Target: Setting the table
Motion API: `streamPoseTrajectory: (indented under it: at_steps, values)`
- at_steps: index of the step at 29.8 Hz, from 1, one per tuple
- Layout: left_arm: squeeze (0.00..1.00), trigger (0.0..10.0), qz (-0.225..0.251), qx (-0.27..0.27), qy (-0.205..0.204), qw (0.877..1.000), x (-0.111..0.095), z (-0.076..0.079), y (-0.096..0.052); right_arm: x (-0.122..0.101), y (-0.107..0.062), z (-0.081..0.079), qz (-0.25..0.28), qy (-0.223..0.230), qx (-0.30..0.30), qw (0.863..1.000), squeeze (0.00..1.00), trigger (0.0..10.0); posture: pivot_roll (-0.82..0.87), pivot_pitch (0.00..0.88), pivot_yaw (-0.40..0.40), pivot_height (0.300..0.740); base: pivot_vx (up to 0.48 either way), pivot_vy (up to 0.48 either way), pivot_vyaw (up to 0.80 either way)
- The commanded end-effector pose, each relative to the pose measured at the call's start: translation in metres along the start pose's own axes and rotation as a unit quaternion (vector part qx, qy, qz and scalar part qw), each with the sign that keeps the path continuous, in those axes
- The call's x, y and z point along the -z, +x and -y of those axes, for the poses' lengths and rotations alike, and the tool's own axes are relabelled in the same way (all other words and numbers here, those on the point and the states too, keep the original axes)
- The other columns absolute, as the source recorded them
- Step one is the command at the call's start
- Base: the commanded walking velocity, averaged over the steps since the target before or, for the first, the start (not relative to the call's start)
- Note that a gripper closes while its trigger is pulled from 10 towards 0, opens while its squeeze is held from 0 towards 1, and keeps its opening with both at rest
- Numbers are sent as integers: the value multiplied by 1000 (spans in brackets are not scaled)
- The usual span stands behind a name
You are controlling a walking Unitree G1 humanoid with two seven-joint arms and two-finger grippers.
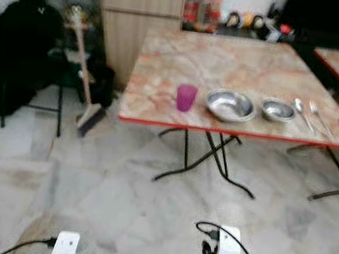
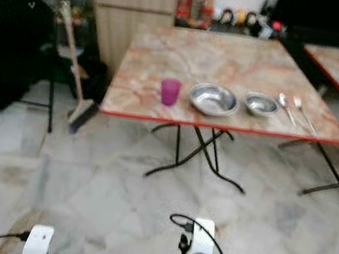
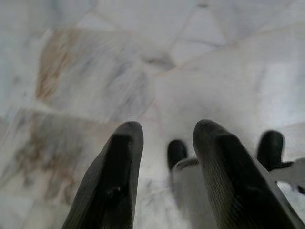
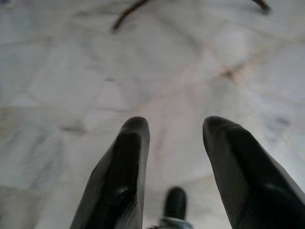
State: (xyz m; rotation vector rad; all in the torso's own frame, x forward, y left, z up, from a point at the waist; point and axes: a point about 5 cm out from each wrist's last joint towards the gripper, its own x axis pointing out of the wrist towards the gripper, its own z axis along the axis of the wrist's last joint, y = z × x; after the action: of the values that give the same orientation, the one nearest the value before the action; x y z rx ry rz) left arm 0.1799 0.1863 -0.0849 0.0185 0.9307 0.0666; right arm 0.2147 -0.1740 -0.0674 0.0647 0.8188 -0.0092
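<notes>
Steel bowls (image 1: 230, 105) look light, rigid and slippery; take one by the rim. On the table (image 1: 231, 66) the purple cup (image 1: 186, 97) stands left. Both grippers' fingers (image 3: 114, 181) (image 4: 121, 176) hang released, empty.

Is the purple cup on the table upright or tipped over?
Upright: the purple cup stands on its base near the table front edge, rim facing up.

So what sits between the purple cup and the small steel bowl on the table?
The large steel bowl sits between the purple cup and the small steel bowl, clear in both eye views.
</notes>
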Motion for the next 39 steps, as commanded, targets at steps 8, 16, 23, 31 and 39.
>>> streamPoseTrajectory:
  at_steps: [8,16,23,31,39]
  values:
    - [0,10000,-7,4,-5,1000,4,4,-1,-1,0,2,1,5,3,1000,0,10000,65,0,-1,740,350,0,0]
    - [0,10000,-7,3,-4,1000,4,3,0,-1,0,0,1,7,2,1000,0,10000,64,0,5,740,350,0,0]
    - [0,10000,-4,4,-2,1000,2,3,0,0,0,-1,1,9,1,1000,0,10000,65,0,6,740,348,0,0]
    - [0,10000,-8,4,-2,1000,5,3,-1,1,0,-1,0,9,-1,1000,0,10000,67,0,7,740,348,0,0]
    - [0,10000,-10,3,-2,1000,6,3,-1,1,0,-2,2,-5,-5,1000,0,10000,67,0,7,740,342,0,0]
